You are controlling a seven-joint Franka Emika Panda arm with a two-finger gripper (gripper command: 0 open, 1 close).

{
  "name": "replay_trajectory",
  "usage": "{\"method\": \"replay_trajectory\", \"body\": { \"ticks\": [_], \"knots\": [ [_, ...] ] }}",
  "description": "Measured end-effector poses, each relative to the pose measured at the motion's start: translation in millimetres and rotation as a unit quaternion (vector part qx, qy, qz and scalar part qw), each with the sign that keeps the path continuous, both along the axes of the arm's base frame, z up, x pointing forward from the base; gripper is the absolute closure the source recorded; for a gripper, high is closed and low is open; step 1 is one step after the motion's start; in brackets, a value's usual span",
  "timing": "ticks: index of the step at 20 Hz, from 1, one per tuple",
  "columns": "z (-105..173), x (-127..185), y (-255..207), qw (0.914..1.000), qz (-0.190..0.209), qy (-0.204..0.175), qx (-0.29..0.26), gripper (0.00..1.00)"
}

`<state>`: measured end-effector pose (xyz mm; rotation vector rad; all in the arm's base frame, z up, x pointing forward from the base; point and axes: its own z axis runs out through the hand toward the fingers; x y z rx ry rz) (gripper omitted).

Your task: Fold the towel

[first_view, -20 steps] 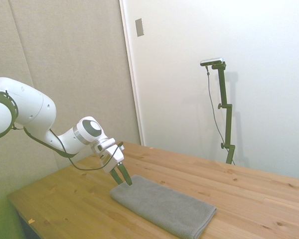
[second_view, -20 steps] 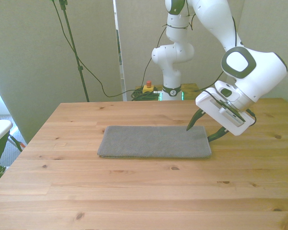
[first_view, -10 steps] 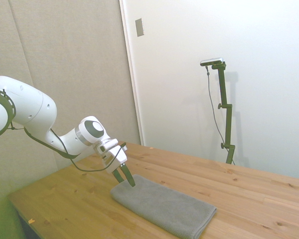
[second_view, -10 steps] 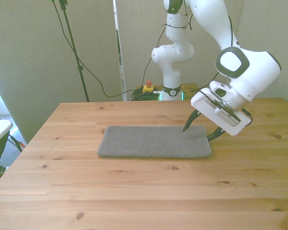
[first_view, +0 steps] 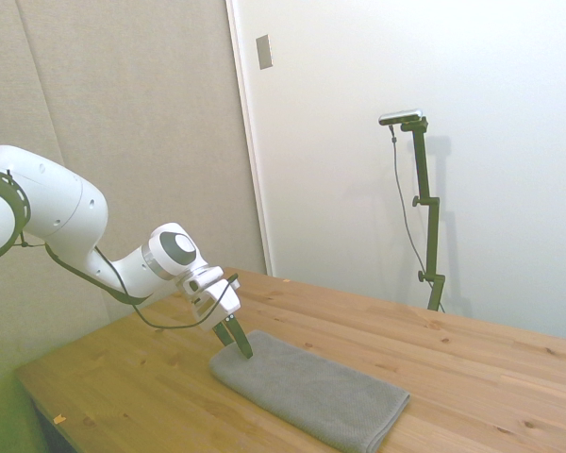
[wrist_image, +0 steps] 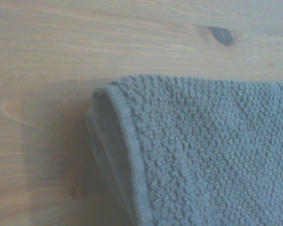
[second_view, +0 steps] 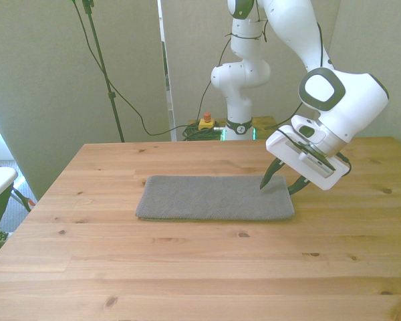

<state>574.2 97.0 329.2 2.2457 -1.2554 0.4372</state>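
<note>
On a wooden tabletop point(second_view: 200, 267), a folded gray towel point(second_view: 214, 198) is laid flat. The gripper point(second_view: 281, 182) fingers are spread over its end at the front view's right. No writing is seen.

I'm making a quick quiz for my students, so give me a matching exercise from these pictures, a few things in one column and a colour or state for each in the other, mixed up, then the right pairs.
Things:
1. towel
2. gripper
3. table
4. wall plate

Descriptions:
A. pale wood with dark knots
B. gray, lying flat, layered at its edges
C. small, gray, high up beside the door frame
D. open, fingers pointing down at the towel's end on the front view's right

Pairs: 1-B, 2-D, 3-A, 4-C
</note>
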Motion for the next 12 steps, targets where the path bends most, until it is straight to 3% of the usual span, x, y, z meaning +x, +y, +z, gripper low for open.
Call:
{"method": "replay_trajectory", "body": {
  "ticks": [12],
  "knots": [
    [-6.8,0.0,1.3,1.0,0.006,0.004,0.003,1.0]
  ]
}}
